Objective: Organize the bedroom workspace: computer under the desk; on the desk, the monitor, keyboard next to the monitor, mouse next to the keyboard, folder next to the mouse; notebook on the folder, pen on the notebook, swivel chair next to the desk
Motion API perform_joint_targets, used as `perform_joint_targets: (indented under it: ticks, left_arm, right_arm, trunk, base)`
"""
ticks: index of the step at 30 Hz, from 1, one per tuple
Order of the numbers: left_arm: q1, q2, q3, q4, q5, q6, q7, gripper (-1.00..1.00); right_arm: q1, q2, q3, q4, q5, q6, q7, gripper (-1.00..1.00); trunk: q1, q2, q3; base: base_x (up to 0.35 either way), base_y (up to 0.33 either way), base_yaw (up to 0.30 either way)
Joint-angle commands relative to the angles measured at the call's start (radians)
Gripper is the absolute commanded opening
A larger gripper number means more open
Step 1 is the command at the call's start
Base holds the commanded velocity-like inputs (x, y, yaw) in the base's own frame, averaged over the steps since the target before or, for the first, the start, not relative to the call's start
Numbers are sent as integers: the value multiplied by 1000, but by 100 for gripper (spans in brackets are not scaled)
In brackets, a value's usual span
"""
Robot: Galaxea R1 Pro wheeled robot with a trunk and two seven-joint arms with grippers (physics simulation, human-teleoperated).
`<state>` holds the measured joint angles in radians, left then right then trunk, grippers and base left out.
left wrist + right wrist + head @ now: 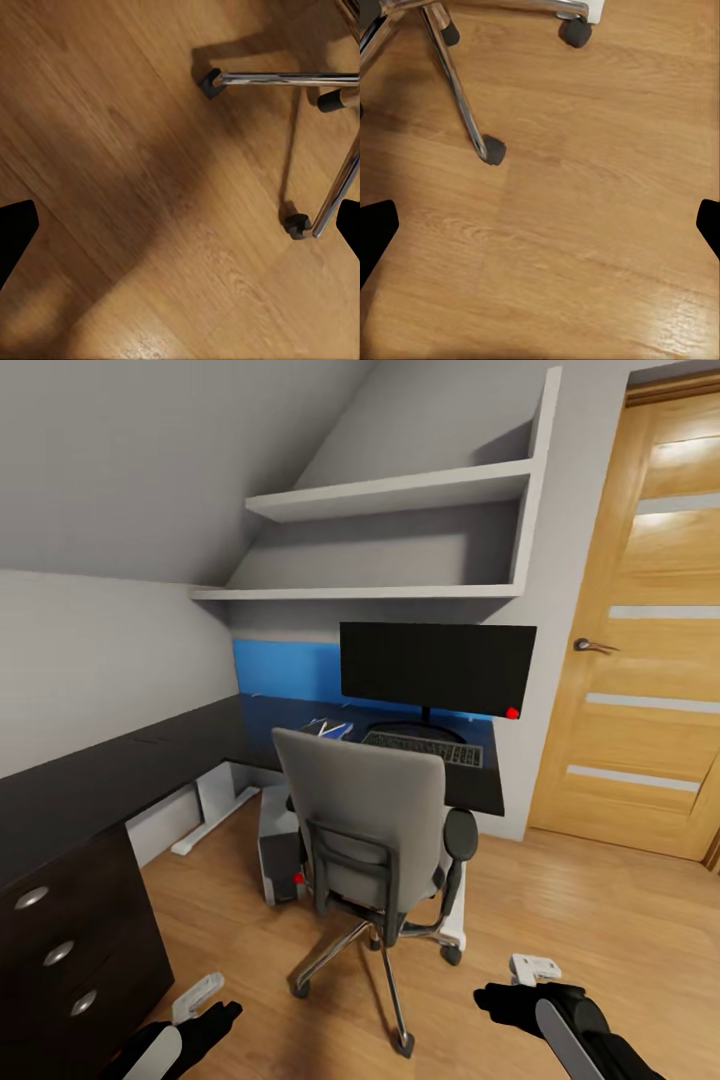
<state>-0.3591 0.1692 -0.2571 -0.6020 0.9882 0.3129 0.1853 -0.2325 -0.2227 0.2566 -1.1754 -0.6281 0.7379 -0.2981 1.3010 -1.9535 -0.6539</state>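
The grey swivel chair (360, 825) stands with its back to me, pulled up to the black desk (120, 770). On the desk are the black monitor (435, 665) and, in front of it, the keyboard (422, 748). The computer (283, 860) stands on the floor under the desk. Something blue and pale lies left of the keyboard, partly in view; I cannot tell what it is. The chair seat is hidden, and the mouse is out of view. My left gripper (180, 232) and right gripper (540, 232) hang open and empty over the floor near the chair's chrome legs (285, 77).
A dark drawer unit (60, 950) stands close at my left. An oak door (640, 640) is at the right, white shelves (400, 490) above the desk. Bare wood floor (600, 920) lies to the chair's right. A white desk leg (215, 810) stands beside the computer.
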Motion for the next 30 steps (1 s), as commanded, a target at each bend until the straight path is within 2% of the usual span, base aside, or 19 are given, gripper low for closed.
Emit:
perform_joint_targets:
  ticks: [1,4,9,13,14,16,21,25,30]
  left_arm:
    - [0,1,-7,-2,11,0,10,100]
    - [0,1,-6,-2,12,0,12,100]
    - [0,1,-6,-3,15,2,15,100]
    - [0,2,-6,-4,14,4,18,100]
    - [0,2,-6,-4,13,5,18,100]
    - [0,1,-6,-4,12,6,16,100]
    - [0,1,-6,-4,16,16,7,100]
    - [0,2,-11,-7,14,51,3,100]
    - [16,1,-29,-27,9,76,4,100]
  right_arm:
    - [2,-1,-2,-1,-13,1,-10,100]
    - [13,-1,-16,2,-19,-1,-11,100]
    - [54,0,-73,7,-25,-8,-8,100]
    - [84,0,-98,9,-25,-15,-6,100]
    - [109,0,-103,10,-22,-27,-6,100]
    - [126,2,-105,11,-19,-45,-6,100]
    - [158,0,-100,47,-7,-149,-6,100]
    - [165,-1,-96,117,23,-245,-6,100]
    - [166,-1,-78,175,72,-293,-6,100]
  trunk:
    - [0,-1,-1]
    - [0,-1,-1]
    - [-19,34,15]
    - [-34,62,27]
    - [-38,69,30]
    - [-46,83,36]
    - [-65,118,52]
    - [-80,146,65]
    - [-100,181,80]
  base:
    - [52,0,1]
    - [34,0,1]
    - [9,0,0]
    - [3,0,0]
    - [0,0,0]
    - [0,0,0]
    - [0,0,0]
    - [0,0,0]
    - [0,0,0]
